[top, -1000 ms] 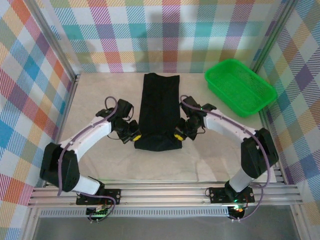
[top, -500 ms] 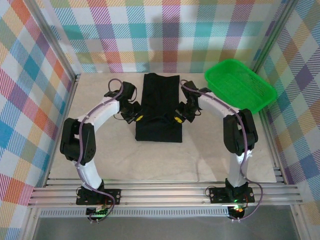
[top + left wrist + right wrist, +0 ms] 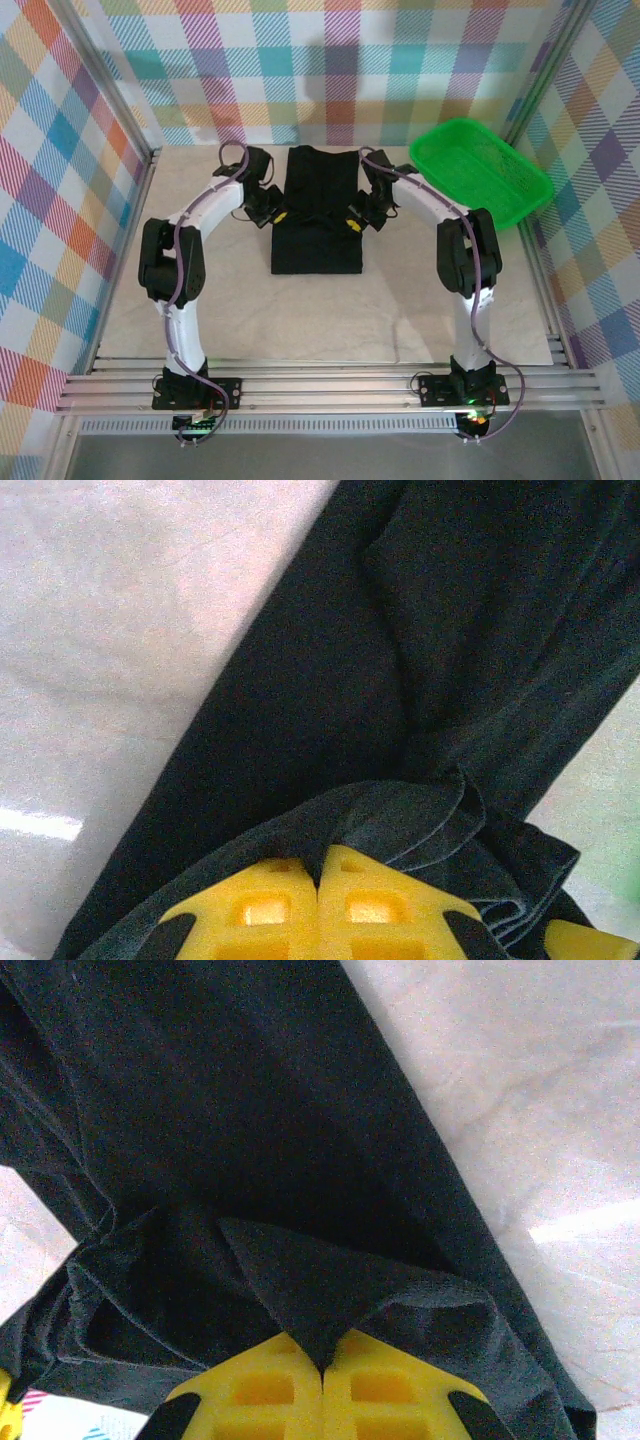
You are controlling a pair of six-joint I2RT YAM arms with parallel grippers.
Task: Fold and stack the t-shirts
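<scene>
Entry: one black t-shirt (image 3: 315,245) lies on the counter (image 3: 300,320) near the middle of its far edge, as a long narrow strip running from the far edge toward the near one. Judging by that shape, the sleeves and sides are already folded in. You now have the crosswise fold in hand. The left claw (image 3: 279,217) is clenched on the shirt's left edge and the right claw (image 3: 353,222) on its right edge, both about halfway along the strip. In the wrist views each claw (image 3: 318,865) (image 3: 322,1360) holds a lifted flap of cloth over the flat layer beneath. What is left, by my reading: lay that flap down square, let go, then stack. The green mesh basket (image 3: 478,178) sits at the far right corner, well apart from the shirt. Materials: the cloth (image 3: 330,680) is soft, matte and unprinted, and its layered hems bunch in ripples at the left fingertips. At the right it (image 3: 230,1110) peaks into a limp triangular fold. The fingers are yellow moulded plastic with recessed pockets. The counter is pale, faintly marbled and glossy in places. The basket is rigid plastic, rectangular, with flared walls.
</scene>
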